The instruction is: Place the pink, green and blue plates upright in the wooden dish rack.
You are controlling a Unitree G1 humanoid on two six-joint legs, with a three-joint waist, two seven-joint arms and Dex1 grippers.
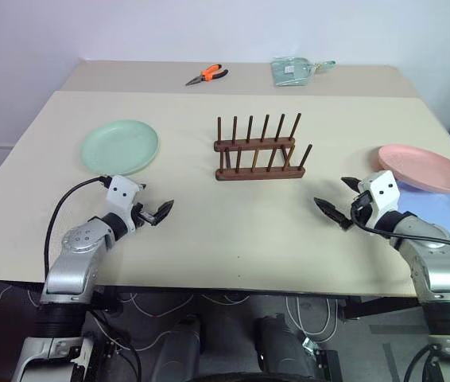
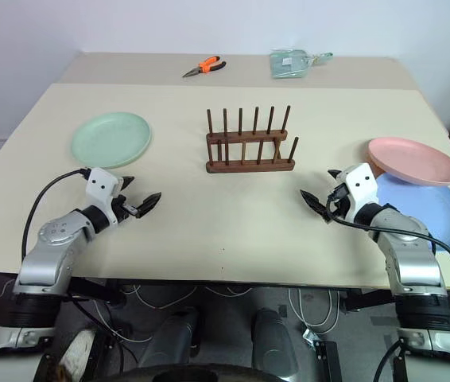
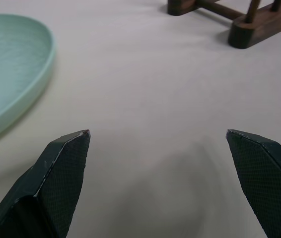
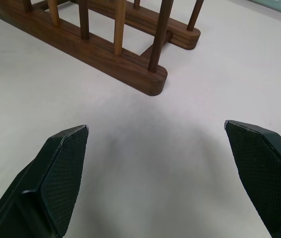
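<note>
step: start, rack [image 1: 258, 148] empty | left pincer [image 1: 154, 212], right pincer [image 1: 344, 200] released, holding nothing | next: left takes green plate [image 1: 120, 146] by rim

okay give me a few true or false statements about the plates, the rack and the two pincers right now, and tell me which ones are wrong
1. The wooden dish rack holds no plates. True.
2. The green plate stands upright in the rack. False: it lies flat on the table, on the robot's left.
3. The pink plate overlaps the blue plate. True.
4. The left pincer grips the green plate. False: it is open and empty.
5. The right pincer is open. True.
</note>
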